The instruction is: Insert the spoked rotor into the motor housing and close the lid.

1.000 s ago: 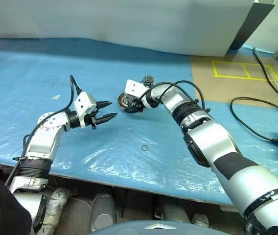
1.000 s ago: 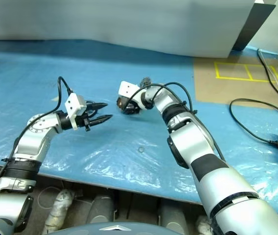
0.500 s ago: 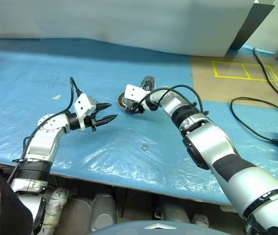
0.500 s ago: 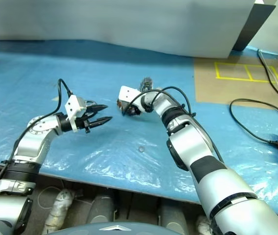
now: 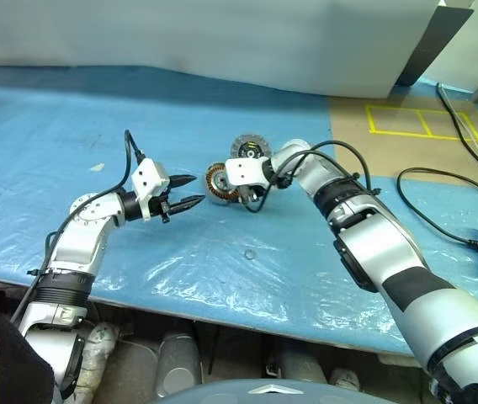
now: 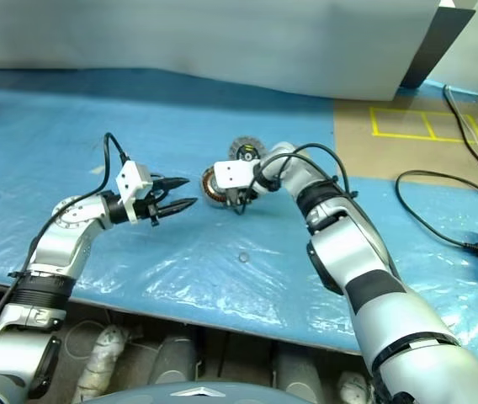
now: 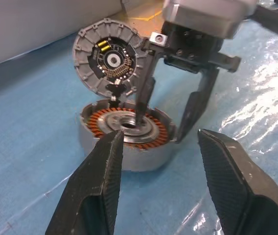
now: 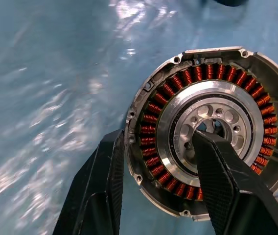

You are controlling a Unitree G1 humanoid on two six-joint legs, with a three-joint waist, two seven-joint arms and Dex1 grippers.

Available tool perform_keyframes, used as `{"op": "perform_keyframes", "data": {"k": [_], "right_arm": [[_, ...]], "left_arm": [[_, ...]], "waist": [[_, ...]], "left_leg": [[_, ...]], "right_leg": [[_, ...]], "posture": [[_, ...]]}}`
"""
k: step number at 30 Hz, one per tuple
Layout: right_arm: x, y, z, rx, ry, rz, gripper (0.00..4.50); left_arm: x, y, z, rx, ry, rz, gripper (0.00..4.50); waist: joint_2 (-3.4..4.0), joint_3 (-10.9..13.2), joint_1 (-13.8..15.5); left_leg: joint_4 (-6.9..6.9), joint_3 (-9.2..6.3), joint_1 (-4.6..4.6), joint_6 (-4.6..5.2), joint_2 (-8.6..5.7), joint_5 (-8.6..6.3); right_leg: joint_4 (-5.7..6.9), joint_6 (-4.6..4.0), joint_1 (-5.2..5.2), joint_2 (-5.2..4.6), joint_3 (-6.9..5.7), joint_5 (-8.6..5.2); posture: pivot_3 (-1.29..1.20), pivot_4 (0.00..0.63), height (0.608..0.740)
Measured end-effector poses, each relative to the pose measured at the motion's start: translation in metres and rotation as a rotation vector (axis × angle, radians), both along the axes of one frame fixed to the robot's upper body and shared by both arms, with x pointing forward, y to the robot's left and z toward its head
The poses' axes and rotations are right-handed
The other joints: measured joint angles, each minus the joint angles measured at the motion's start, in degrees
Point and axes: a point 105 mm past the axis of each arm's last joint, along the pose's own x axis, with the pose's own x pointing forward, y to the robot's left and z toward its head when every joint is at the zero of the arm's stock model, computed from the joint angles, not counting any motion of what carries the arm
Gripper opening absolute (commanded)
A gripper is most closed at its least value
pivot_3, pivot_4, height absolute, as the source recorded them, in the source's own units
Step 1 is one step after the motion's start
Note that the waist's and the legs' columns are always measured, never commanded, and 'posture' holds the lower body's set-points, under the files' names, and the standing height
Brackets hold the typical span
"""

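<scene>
One short grey metal motor housing (image 7: 124, 133), ringed with copper-orange windings round a silver centre, lies open-topped near the middle of the blue plastic-covered table (image 5: 71, 109). Just behind it, one flat grey ribbed lid (image 7: 108, 59) with a dark hub and yellow mark stands tilted up, as the left wrist view shows. The right gripper (image 7: 166, 117) straddles the housing wall, one finger in the centre, one outside. The left gripper (image 5: 190, 191) hovers beside, half spread, empty.
</scene>
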Motion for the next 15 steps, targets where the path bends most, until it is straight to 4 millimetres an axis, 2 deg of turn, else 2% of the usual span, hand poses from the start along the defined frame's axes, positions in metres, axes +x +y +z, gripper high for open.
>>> {"op": "perform_keyframes", "data": {"k": [6,15], "right_arm": [[-0.044,-0.010,-0.007,-0.066,0.075,0.210,1.90],[-0.065,0.011,-0.013,-0.097,0.035,0.312,1.90]], "left_arm": [[0.003,-0.001,-0.003,-0.011,0.017,-0.003,2.51],[0.003,-0.006,-0.005,0.000,0.020,-0.036,2.51]], "waist": [[-0.02,0.0,-0.2],[-0.04,0.0,-0.3]], "left_leg": [[0.05,-0.02,0.04,0.15,0.02,-0.07],[0.03,0.01,0.11,0.11,0.02,-0.05]], "right_leg": [[0.09,0.12,-0.03,0.02,0.01,0.07],[0.09,-0.02,-0.02,0.03,0.08,-0.01]], "posture": [[0.00,0.150,0.740],[0.00,0.150,0.740]]}}
